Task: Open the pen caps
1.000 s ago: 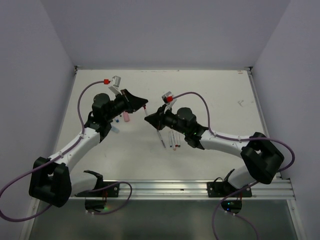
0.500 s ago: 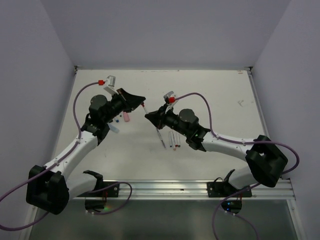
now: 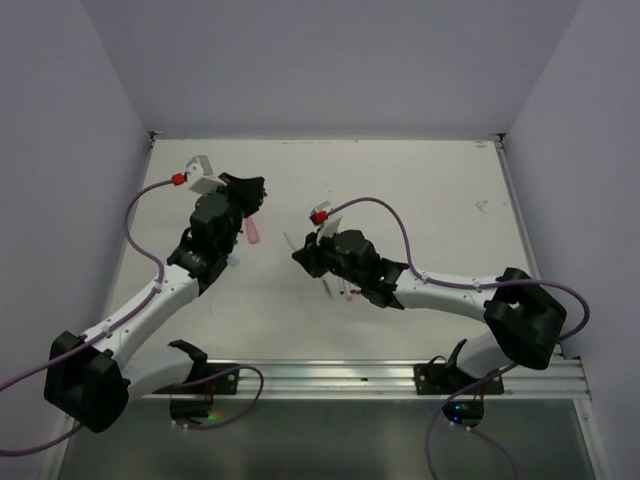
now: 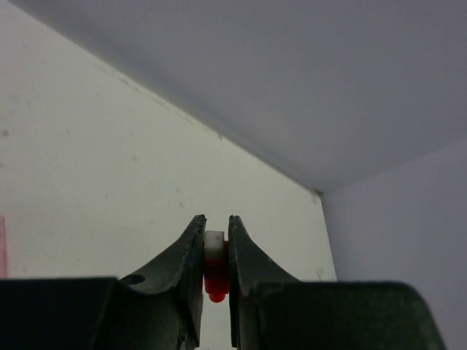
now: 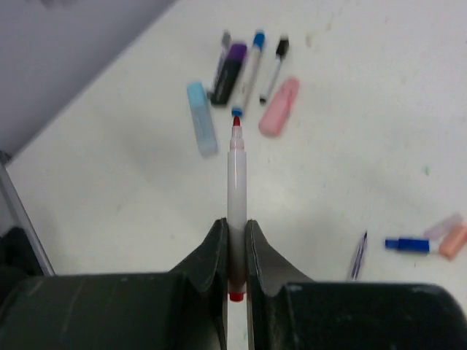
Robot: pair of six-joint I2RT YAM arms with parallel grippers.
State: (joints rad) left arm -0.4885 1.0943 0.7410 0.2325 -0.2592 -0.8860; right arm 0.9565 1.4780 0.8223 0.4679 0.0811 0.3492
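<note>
Red plastic shows between the fingers of the left gripper [image 4: 216, 239]: a small red cap [image 4: 216, 283] with a white part above it is pinched there, the jaws drawn in until only the cap's width parts them. Seen from above, this gripper hangs just beyond the pink highlighter [image 3: 253, 234], on the side toward the back wall. The right gripper [image 5: 236, 232] is clamped on a white pen barrel [image 5: 236, 171], held near its red-ended lower part, and the barrel's bare red tip points away from the wrist camera with no cap on it. From above, that gripper sits to the right of the pink highlighter and nearer the arm bases, apart from it. On the white table [image 3: 430, 200], in the right wrist view, a light blue highlighter [image 5: 202, 118] lies near the pink highlighter's left side. Past the pink highlighter four pens lie close together: a slim grey one, a thick marker with a purple cap [image 5: 237, 52], a slim pen with a blue cap [image 5: 259, 38] and another with a black cap [image 5: 283, 46], all three caps on. Well apart from the pink highlighter, low at the right edge of that view, lie a blue piece [image 5: 405, 244] and pale pink ones, too blurred to tell what they are.
</note>
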